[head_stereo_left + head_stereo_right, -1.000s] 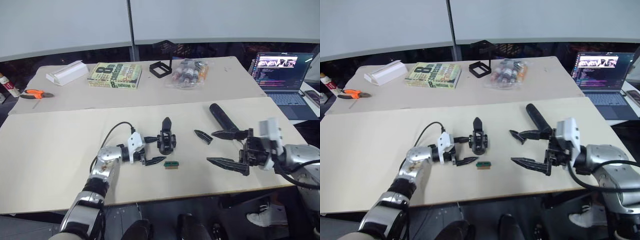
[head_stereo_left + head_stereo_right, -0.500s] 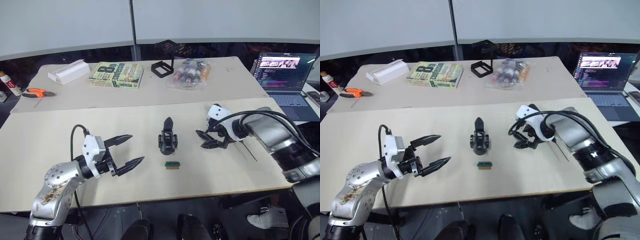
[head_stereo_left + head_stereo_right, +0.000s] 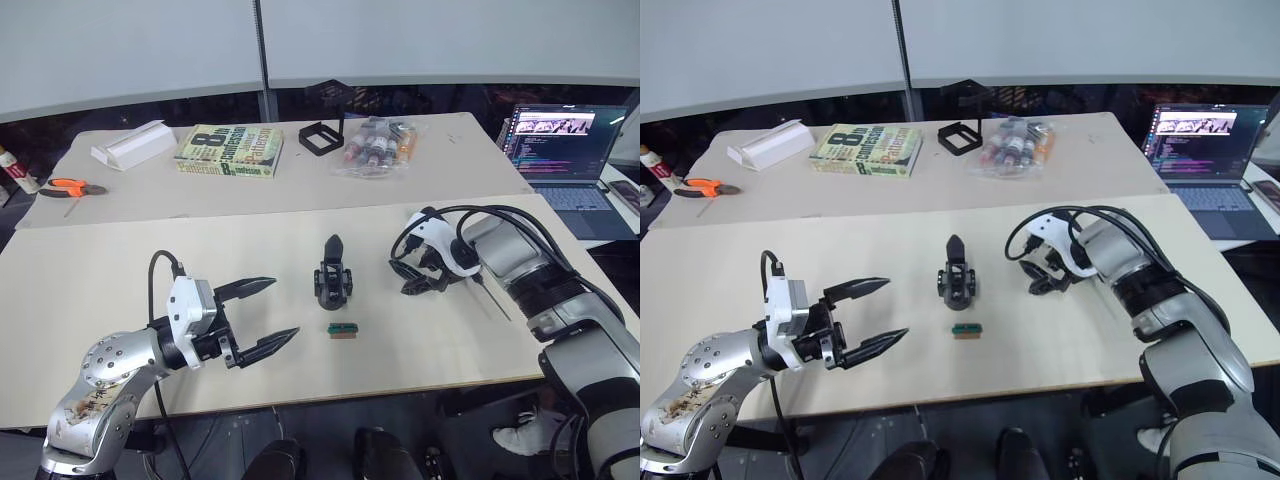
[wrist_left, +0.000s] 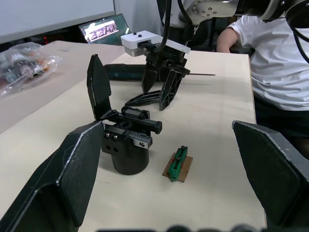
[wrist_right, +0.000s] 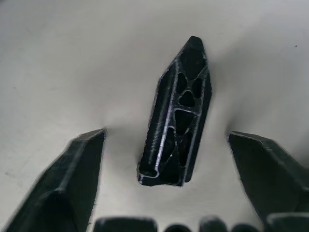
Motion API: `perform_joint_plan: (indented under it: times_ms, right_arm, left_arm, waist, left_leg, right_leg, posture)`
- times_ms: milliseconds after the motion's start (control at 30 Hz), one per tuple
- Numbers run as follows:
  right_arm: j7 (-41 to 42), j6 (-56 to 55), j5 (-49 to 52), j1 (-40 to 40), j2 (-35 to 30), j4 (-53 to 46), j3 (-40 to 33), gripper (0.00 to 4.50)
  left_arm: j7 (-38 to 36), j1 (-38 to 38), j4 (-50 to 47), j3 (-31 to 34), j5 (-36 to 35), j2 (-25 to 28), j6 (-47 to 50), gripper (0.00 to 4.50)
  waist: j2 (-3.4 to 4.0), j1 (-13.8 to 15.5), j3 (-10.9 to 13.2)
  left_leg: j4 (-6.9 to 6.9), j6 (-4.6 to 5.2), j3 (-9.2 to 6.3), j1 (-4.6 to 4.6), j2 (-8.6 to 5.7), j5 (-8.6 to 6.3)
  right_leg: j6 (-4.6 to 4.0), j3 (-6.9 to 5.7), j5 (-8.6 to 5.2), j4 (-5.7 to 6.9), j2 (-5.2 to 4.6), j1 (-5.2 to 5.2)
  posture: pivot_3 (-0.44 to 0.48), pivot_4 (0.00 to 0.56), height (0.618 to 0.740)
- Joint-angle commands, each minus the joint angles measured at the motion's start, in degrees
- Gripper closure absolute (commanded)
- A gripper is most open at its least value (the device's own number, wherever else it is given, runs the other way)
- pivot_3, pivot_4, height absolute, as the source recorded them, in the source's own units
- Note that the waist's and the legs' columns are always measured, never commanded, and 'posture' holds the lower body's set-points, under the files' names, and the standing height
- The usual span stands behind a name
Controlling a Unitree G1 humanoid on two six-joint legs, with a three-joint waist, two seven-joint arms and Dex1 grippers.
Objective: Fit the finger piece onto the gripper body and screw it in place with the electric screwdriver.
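- Finger piece (image 5: pixel 177 113): lies flat on the light table (image 3: pixel 120 280), between the spread fingers of the right gripper (image 3: pixel 415 277) and touching neither. From the gripper body it sits toward 3 o'clock, close by.
- Handling, judged: a small hollow-ribbed plastic part, light and stiff, with smooth sides that could slip or skate on the board. The best hold looks to be across the two long flanks at the broad end, not at the taper.
- Right gripper: claw wide, empty, fingertips (image 5: pixel 67 179) down at the table either side of the piece.
- Gripper body (image 3: pixel 333 280): stands upright on its rounded base mid-table, its one pointed finger up. A small green-and-tan block (image 3: pixel 343 329) lies just beside it at 6 o'clock.
- Electric screwdriver (image 4: pixel 126 71): lies behind the right gripper in the left wrist view, thin bit (image 4: pixel 200 74) pointing right; untouched.
- Left gripper (image 3: pixel 260 315): claw wide, empty, hovering well apart from the body at 8 o'clock.
- Change from half a second ago: the right gripper remains over the finger piece with little shift; the left gripper has edged slightly toward the gripper body. A second ago the left gripper was beside the body and the right gripper hung nearer the table's front edge.
- Beyond: book (image 3: pixel 229 151), laptop (image 3: pixel 565 150), a person's white sleeve (image 4: pixel 270 53).
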Motion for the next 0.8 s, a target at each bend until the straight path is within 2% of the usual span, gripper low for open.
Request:
perform_joint_plan:
  times_ms: [33, 167, 200, 267, 333, 433, 500, 600, 700, 800]
  right_arm:
    - [-0.2, 0.8, -1.6, 1.6, 0.0, -0.7, -0.6, 1.79]
    - [0.8, 2.4, -0.9, 3.6, -1.6, -5.5, -2.9, 3.19]
    - [0.6, 0.6, -0.1, 5.5, -3.0, -9.0, -5.0, 3.40]
    - [0.2, -2.8, 1.2, 8.6, -4.7, -14.4, -8.7, 3.39]
    - [-0.8, -6.0, 5.4, 12.5, -4.9, -21.3, -15.9, 3.39]
    - [-7.2, -11.7, 11.8, 19.2, -0.8, -33.2, -28.7, 3.39]
    - [-12.6, -17.6, 12.6, 23.5, 2.4, -40.6, -33.8, 3.39]
    - [-16.2, -21.0, 13.7, 29.3, 5.6, -51.6, -35.3, 3.39]
    - [-21.1, -22.7, 12.2, 30.8, 8.9, -56.7, -33.4, 3.39]
    - [-23.7, -24.9, 10.0, 30.5, 10.1, -57.7, -31.4, 3.39]
  left_arm:
    - [-0.2, -1.7, -1.1, 0.3, -1.3, 1.1, 0.5, 0.00]
    - [1.2, -3.8, -0.5, 1.3, -3.4, 0.9, 2.4, 0.00]
    - [2.2, -5.0, -0.5, 1.6, -4.7, 0.4, 3.5, 0.00]
    - [3.8, -6.8, -0.6, 2.0, -6.4, -0.4, 4.5, 0.00]
    - [8.7, -10.9, 0.2, 2.3, -7.9, -2.5, 6.5, 0.00]
    - [16.2, -18.3, 1.7, 1.6, -12.1, -6.5, 12.1, 0.00]
    - [21.9, -22.8, 2.7, 0.9, -15.7, -10.5, 15.9, 0.00]
    - [30.5, -27.6, 4.9, 0.3, -19.7, -18.1, 18.8, 0.00]
    - [31.6, -30.0, 6.2, -2.8, -18.5, -21.1, 20.3, 0.00]
    - [32.1, -32.3, 8.4, -4.3, -17.9, -23.4, 20.1, 0.00]
  waist:
    - [0.00, 0.0, 0.0]
    - [0.00, 0.1, 0.0]
    - [0.00, 0.2, 0.0]
    - [0.00, 0.6, 0.0]
    - [-0.01, 0.7, 0.0]
    - [-0.02, 0.6, 0.0]
    - [-0.02, 0.4, 0.0]
    - [-0.03, 0.5, 0.0]
    - [-0.04, 0.3, 0.0]
    - [-0.04, 0.3, 0.0]
  left_leg:
    - [0.00, 0.00, 0.00, 0.01, 0.00, 0.00]
    - [0.00, -0.01, 0.00, 0.00, -0.01, 0.00]
    - [0.00, -0.01, 0.00, 0.00, -0.01, 0.00]
    - [0.00, 0.00, -0.04, -0.04, -0.01, 0.00]
    - [0.01, 0.00, -0.04, -0.05, -0.02, 0.00]
    - [0.05, -0.02, -0.04, -0.09, -0.02, 0.01]
    - [0.05, -0.06, -0.05, -0.05, 0.00, 0.03]
    - [0.03, -0.08, -0.06, -0.03, 0.00, 0.04]
    - [0.14, -0.09, -0.03, -0.03, -0.02, 0.04]
    - [0.14, -0.11, 0.00, -0.02, -0.06, 0.06]
  right_leg:
    - [0.00, 0.00, 0.00, 0.00, 0.00, 0.00]
    - [0.00, -0.01, 0.00, 0.01, 0.00, 0.00]
    - [0.00, -0.01, 0.00, 0.00, 0.00, 0.00]
    - [0.00, -0.06, 0.00, -0.02, -0.01, -0.02]
    - [0.01, -0.06, 0.00, -0.03, -0.01, -0.03]
    - [0.02, -0.03, 0.01, 0.01, -0.01, -0.04]
    - [0.02, 0.01, 0.01, 0.07, 0.01, -0.05]
    - [0.02, 0.00, 0.01, 0.11, 0.03, -0.03]
    - [0.03, 0.03, 0.01, 0.11, 0.04, -0.04]
    - [0.03, 0.05, 0.01, 0.16, 0.06, -0.04]
  posture:
    - [0.000, 0.150, 0.740]
    - [0.000, 0.150, 0.740]
    - [0.000, 0.150, 0.740]
    - [0.000, 0.150, 0.740]
    - [0.000, 0.150, 0.740]
    - [0.000, 0.150, 0.740]
    - [0.000, 0.150, 0.740]
    - [0.000, 0.150, 0.740]
    - [0.000, 0.150, 0.740]
    - [0.000, 0.150, 0.740]
